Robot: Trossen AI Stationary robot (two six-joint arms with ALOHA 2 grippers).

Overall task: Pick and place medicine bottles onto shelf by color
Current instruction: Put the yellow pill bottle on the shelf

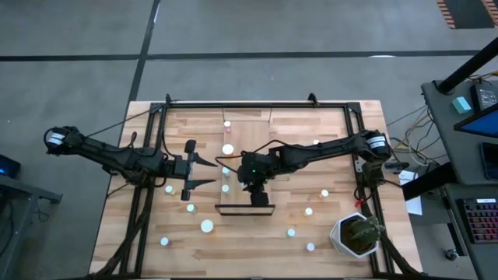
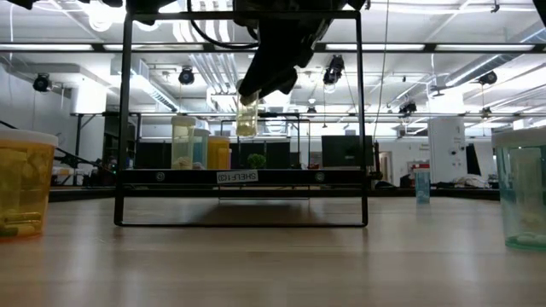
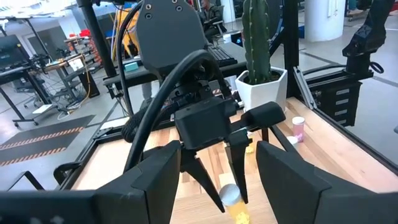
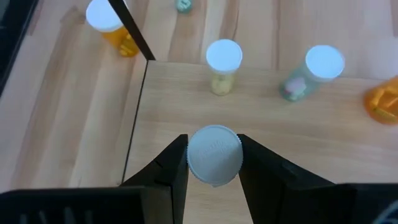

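Observation:
My right gripper (image 4: 213, 149) hangs over the light-wood shelf (image 1: 250, 136) at the table's middle, shut on a pale yellow medicine bottle (image 2: 247, 119) with a white cap. Four more bottles stand on the shelf: a yellowish one (image 4: 222, 65), a greenish one (image 4: 311, 71), an orange one (image 4: 382, 99) and a pink one. An orange bottle (image 4: 109, 25) stands on the table beside the shelf's dark rail (image 4: 134, 106). My left gripper (image 1: 204, 165) waits open to the left of the shelf, level, pointing at the right arm. My right gripper pinches the bottle's white cap (image 4: 194, 155) between its two fingers, one on each side. The fingers slant down from the table's right side. The bottle hangs nearly upright below them, cap up, clear of the shelf.
Loose white-capped bottles (image 1: 206, 225) (image 1: 308, 211) are scattered over the slatted table. A cactus in a white pot (image 1: 358, 233) stands at the near right corner. A dark metal frame (image 1: 156, 140) rims the table. Two larger bottles (image 2: 21, 183) (image 2: 525, 188) stand close to the low camera.

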